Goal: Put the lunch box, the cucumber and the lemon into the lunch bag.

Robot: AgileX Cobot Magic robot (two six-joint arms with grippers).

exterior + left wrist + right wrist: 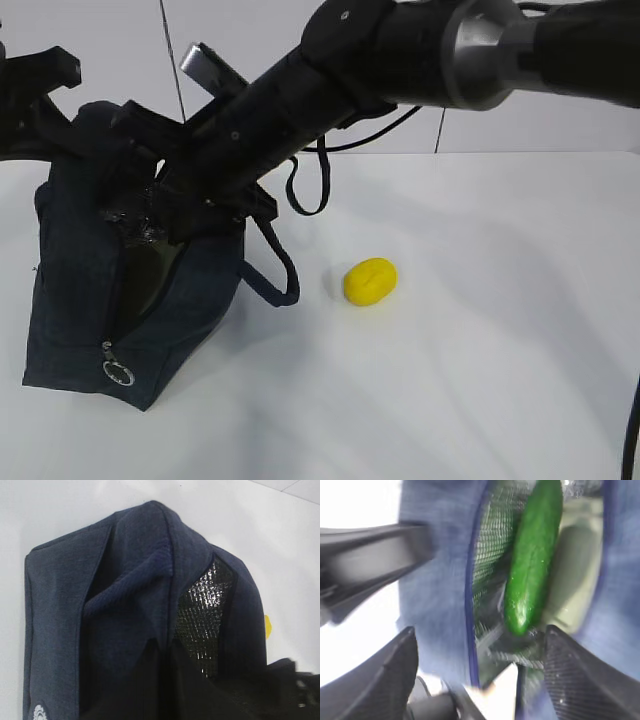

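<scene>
White tabletop is carrying the scene: at left of frame the right gripper (475, 670), jaws spread, is hanging over the cucumber (532, 560), released inside the lunch bag (80, 300). Clenched, the left gripper is apparently pinching the rim to keep it open; the lemon (370, 281) is waiting mid-frame.

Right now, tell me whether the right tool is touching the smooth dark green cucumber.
Apart. The right wrist view shows the cucumber lying inside the bag between open fingers, clear of both.

one lunch bag (85, 300), one cucumber (532, 560), one lemon (370, 281), possibly one lunch box (575, 580)
</scene>
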